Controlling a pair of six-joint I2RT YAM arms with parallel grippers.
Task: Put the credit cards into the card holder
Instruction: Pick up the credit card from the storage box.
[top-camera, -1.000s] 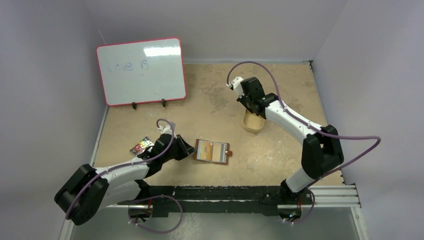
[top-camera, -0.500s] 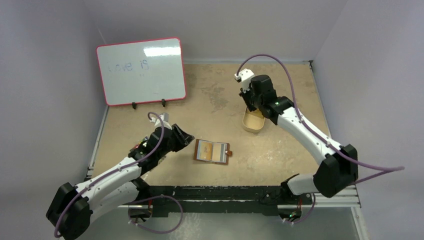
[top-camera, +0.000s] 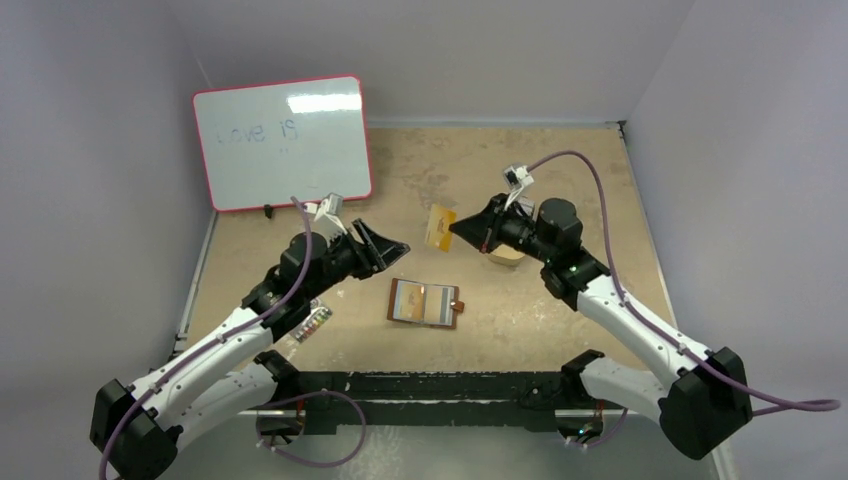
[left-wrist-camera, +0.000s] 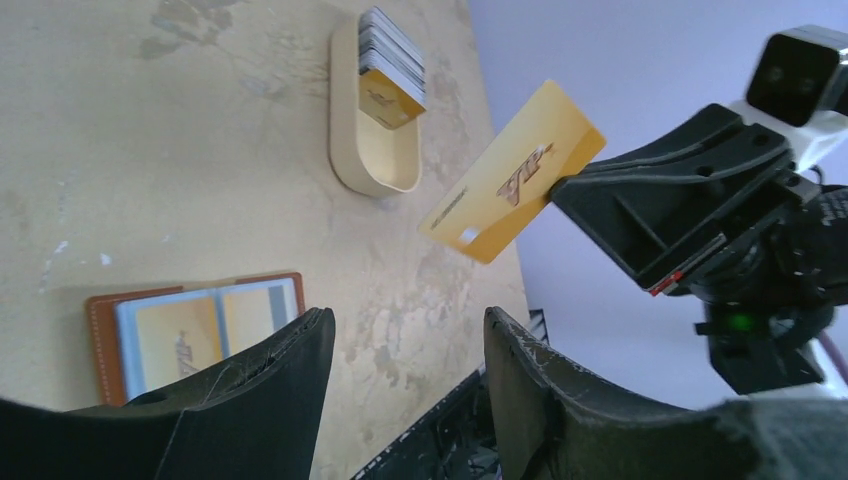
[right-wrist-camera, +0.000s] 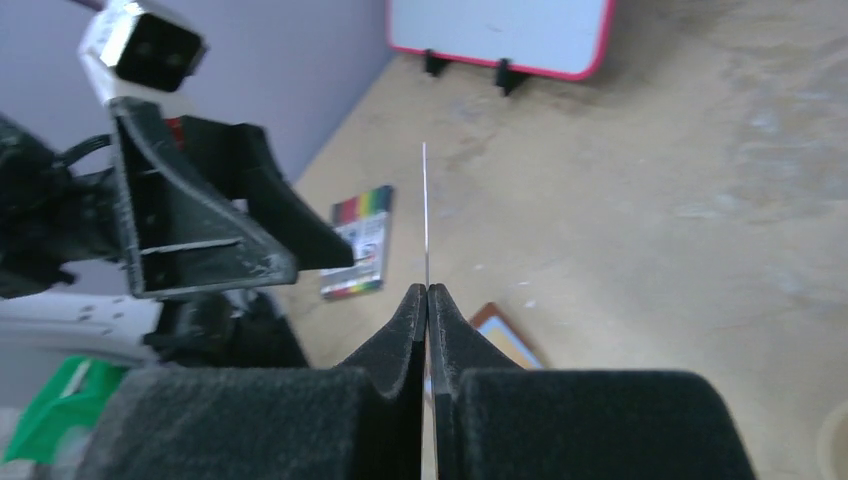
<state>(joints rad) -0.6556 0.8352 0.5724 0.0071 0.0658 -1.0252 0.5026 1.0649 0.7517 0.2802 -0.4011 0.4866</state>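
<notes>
Over the tabletop (top-camera: 560, 170), the left tool (left-wrist-camera: 405, 340) is held raised beyond and left of the card holder (top-camera: 424, 303), jaws spread wide and empty, seemingly readied for a handover. Beyond and right of the holder, the right tool (right-wrist-camera: 427, 295) is clamped on one long side of a gold credit card (left-wrist-camera: 512, 172). The holder is laid open, slots upward, for loading. The tin (left-wrist-camera: 375, 150) of spare cards (left-wrist-camera: 392, 55) is set farther beyond it. The card is carried on edge, long side facing the left tool.
</notes>
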